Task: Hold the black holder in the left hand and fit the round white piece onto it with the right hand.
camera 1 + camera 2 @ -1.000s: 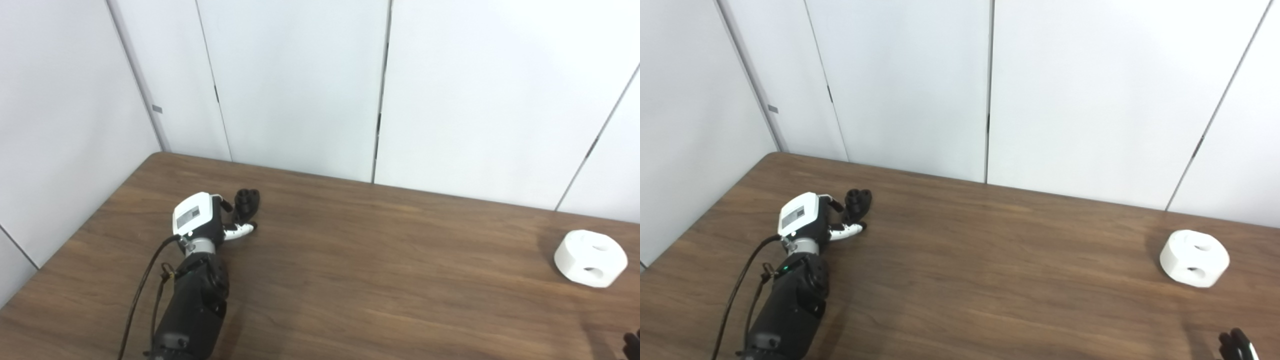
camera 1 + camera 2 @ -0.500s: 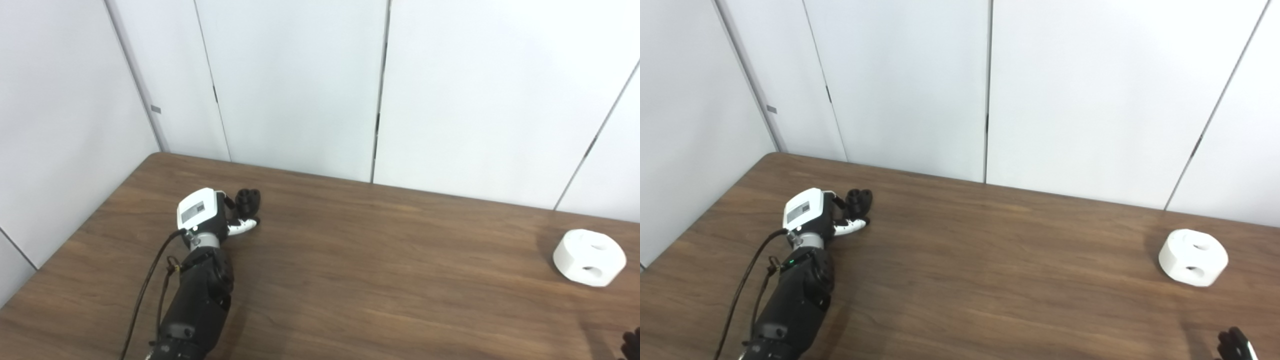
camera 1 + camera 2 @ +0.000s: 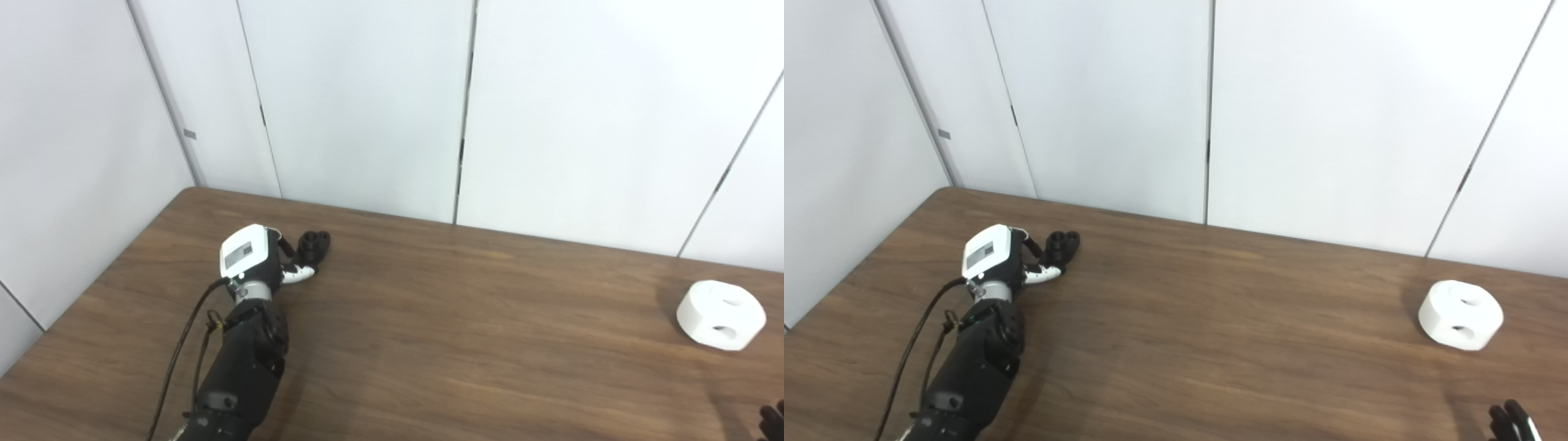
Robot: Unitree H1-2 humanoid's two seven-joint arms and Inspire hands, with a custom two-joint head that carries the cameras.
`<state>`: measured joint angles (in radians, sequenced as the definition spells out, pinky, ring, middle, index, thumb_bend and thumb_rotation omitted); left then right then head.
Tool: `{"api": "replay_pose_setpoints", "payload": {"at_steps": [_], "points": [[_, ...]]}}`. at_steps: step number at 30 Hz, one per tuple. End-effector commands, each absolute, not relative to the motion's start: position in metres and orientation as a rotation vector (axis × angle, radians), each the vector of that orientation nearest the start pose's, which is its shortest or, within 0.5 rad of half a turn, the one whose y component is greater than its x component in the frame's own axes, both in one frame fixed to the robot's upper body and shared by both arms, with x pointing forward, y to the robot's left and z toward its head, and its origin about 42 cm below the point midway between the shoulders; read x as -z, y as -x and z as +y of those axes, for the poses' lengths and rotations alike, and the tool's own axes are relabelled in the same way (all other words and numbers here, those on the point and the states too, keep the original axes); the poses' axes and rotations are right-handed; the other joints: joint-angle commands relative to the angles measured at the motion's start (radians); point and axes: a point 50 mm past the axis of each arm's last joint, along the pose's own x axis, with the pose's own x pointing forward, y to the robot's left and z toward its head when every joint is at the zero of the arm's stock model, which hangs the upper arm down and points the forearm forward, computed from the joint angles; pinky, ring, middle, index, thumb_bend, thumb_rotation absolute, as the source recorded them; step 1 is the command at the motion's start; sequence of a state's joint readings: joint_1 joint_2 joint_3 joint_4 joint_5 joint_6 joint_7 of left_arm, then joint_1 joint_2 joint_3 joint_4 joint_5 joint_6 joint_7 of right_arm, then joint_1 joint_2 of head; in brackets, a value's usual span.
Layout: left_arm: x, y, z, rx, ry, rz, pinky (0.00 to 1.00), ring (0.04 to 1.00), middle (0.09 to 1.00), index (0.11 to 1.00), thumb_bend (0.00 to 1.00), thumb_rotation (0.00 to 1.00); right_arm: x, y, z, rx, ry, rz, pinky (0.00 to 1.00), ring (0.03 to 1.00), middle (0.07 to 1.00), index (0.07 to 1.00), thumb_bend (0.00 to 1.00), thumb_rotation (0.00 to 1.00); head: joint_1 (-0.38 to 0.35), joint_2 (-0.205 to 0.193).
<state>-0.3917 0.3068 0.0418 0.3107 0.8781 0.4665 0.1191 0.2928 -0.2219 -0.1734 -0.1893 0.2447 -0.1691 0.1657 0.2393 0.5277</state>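
The small black holder [image 3: 313,243] lies on the wooden table [image 3: 465,318] at the far left. My left hand [image 3: 269,260] reaches up to it, its dark fingers [image 3: 285,246] and white-tipped thumb spread just left of and below the holder, close to it or touching. The round white piece [image 3: 721,315] with holes in its top and side rests alone at the far right. Only the dark fingertips of my right hand [image 3: 1510,422] show at the bottom right corner, well short of the white piece.
White wall panels [image 3: 367,104] rise right behind the table's far edge and along its left side. A black cable [image 3: 177,355] runs along my left forearm.
My left hand has pushed forward and slightly right. The black holder has shifted a little to the right and turned. The white piece and right hand have stayed put.
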Motion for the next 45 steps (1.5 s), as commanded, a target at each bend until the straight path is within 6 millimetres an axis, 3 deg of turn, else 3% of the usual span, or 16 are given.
{"api": "replay_pose_setpoints", "payload": {"at_steps": [1, 13, 19, 29, 36, 45], "points": [[-0.177, -0.410, 0.352, -0.506, -1.168, 0.222, 0.89, 0.864, 0.781, 0.488, 0.51, 0.05, -0.093, -0.174, -0.321, 0.034, 0.008, -0.051, 1.00, 0.995, 0.961, 0.959, 0.60, 0.96, 0.003, -0.001], [-0.182, -0.406, 0.346, -0.455, -1.146, 0.217, 0.87, 0.870, 0.791, 0.491, 0.50, 0.05, -0.091, -0.178, -0.322, 0.025, -0.002, -0.055, 1.00, 0.998, 0.964, 0.956, 0.63, 0.94, -0.005, 0.004], [-0.185, -0.395, 0.336, -0.409, -1.074, 0.186, 0.83, 0.859, 0.792, 0.492, 0.50, 0.05, -0.091, -0.179, -0.320, 0.021, -0.009, -0.065, 1.00, 0.990, 0.963, 0.956, 0.61, 0.94, -0.012, 0.011], [-0.192, -0.359, 0.314, -0.261, -1.034, 0.096, 0.85, 0.893, 0.820, 0.493, 0.50, 0.05, -0.093, -0.181, -0.314, 0.014, -0.002, -0.067, 1.00, 0.995, 0.967, 0.956, 0.60, 0.94, -0.049, 0.029], [-0.197, -0.323, 0.298, -0.050, -0.997, -0.008, 0.80, 0.904, 0.847, 0.494, 0.50, 0.05, -0.095, -0.183, -0.308, 0.019, 0.016, -0.077, 1.00, 0.977, 0.953, 0.942, 0.59, 0.95, -0.089, 0.052], [-0.190, -0.281, 0.270, 0.178, -0.991, -0.029, 0.82, 0.935, 0.874, 0.494, 0.50, 0.05, -0.100, -0.186, -0.299, 0.027, 0.028, -0.082, 1.00, 0.964, 0.938, 0.938, 0.59, 0.93, -0.147, 0.094]]}}
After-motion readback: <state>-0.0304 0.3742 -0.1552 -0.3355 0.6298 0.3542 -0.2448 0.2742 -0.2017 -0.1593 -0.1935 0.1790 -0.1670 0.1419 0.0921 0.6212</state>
